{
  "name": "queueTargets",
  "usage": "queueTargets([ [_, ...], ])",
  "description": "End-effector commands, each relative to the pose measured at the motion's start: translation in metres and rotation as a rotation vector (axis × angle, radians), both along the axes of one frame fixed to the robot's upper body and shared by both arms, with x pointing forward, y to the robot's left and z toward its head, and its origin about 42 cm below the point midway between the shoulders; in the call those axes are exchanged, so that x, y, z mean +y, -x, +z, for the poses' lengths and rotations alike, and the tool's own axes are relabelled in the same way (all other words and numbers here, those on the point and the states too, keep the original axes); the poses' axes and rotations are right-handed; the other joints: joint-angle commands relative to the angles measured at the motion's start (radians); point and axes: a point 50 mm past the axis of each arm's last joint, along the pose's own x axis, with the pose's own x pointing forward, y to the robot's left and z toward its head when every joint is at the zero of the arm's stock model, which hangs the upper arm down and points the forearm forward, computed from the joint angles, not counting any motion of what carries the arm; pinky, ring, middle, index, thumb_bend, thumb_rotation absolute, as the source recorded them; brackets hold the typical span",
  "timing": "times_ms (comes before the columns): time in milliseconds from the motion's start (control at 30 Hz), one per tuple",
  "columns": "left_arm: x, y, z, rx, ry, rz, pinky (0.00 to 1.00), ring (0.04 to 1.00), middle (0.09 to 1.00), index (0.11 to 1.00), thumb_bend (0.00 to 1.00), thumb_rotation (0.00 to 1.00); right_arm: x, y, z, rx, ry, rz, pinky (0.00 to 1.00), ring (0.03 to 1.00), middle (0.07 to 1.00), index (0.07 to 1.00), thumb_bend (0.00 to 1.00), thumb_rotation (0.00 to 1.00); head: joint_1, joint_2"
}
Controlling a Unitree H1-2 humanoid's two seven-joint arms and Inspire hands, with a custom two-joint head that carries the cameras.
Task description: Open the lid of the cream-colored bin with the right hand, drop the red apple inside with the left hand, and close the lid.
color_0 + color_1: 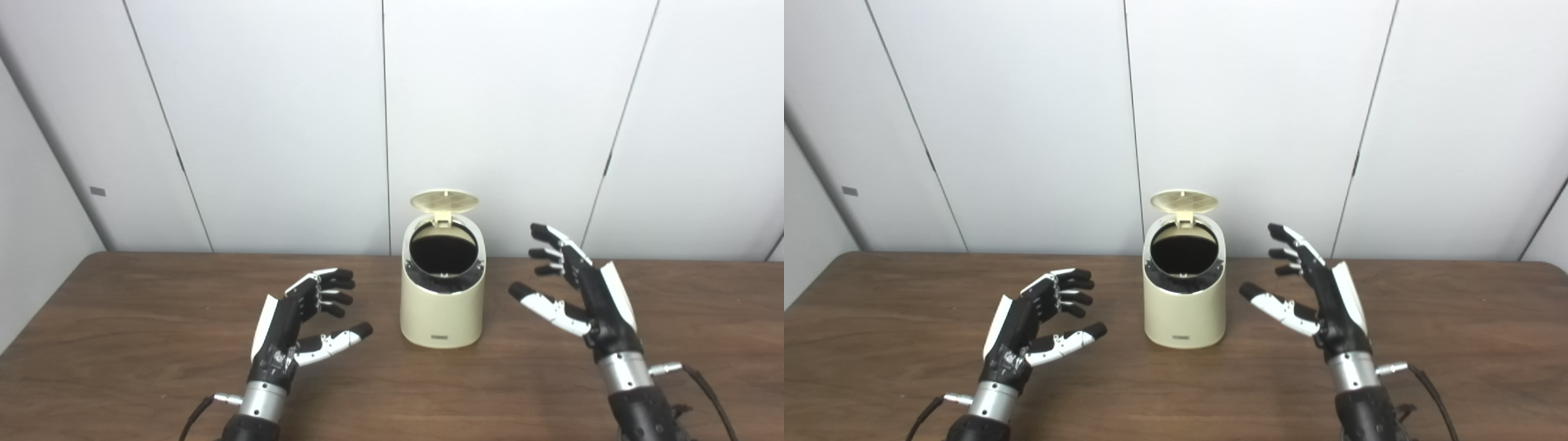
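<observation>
One cream bin (442, 300) stands on the table (122, 343), lid (444, 201) up, inside dark — two hands, left (294, 324) and right (582, 288), spread and holding nothing.

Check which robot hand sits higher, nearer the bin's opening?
The right hand: its fingers reach level with the cream-colored plastic bin's dark opening; the left hand hangs lower, beside the base.

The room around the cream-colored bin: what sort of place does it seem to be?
Probably a lab or test room, not a home. A brown wooden table stands against plain white wall panels, bare except for the cream-colored bin, its lid open, between the robot's left hand and right hand.
</observation>
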Motion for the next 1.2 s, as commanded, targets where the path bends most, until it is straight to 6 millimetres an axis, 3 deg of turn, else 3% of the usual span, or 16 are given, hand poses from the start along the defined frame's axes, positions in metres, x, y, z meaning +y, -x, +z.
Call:
queueTargets([
  [0,0.0,-0.005,0.013,-0.065,0.003,-0.009,0.56,0.624,0.686,0.698,0.77,0.08,0.011,-0.008,0.041,-0.115,0.057,0.039,0.7,0.801,0.856,0.839,0.63,0.62,-0.005,-0.005],
  [300,-0.002,-0.004,0.003,-0.036,-0.004,-0.003,0.57,0.63,0.69,0.699,0.76,0.06,0.017,-0.034,0.096,-0.152,0.355,0.048,0.69,0.833,0.86,0.844,0.63,0.65,-0.006,-0.007],
  [400,-0.001,-0.005,0.001,-0.022,0.007,0.002,0.58,0.634,0.692,0.7,0.76,0.07,0.021,-0.039,0.108,-0.134,0.445,0.022,0.72,0.855,0.862,0.854,0.66,0.72,-0.004,-0.007],
  [533,-0.001,-0.005,-0.001,-0.014,0.023,0.004,0.57,0.634,0.693,0.702,0.76,0.08,0.03,-0.045,0.121,-0.144,0.526,0.015,0.94,0.955,0.867,0.85,0.66,0.76,-0.004,-0.009],
  [567,0.0,-0.006,-0.001,-0.015,0.021,0.005,0.57,0.633,0.692,0.703,0.76,0.08,0.033,-0.046,0.123,-0.147,0.547,0.017,0.95,0.972,0.868,0.85,0.66,0.77,-0.003,-0.009],
  [900,-0.003,-0.007,0.0,-0.005,0.026,0.0,0.57,0.631,0.693,0.711,0.79,0.13,0.046,-0.058,0.134,-0.225,0.729,0.0,1.0,0.978,0.823,0.803,0.71,0.76,0.007,-0.009],
  [1167,-0.006,-0.007,0.001,-0.001,0.029,-0.007,0.57,0.63,0.683,0.71,0.78,0.12,0.052,-0.047,0.126,-0.302,0.831,-0.011,1.0,0.952,0.778,0.781,0.71,0.76,0.016,-0.002],
])
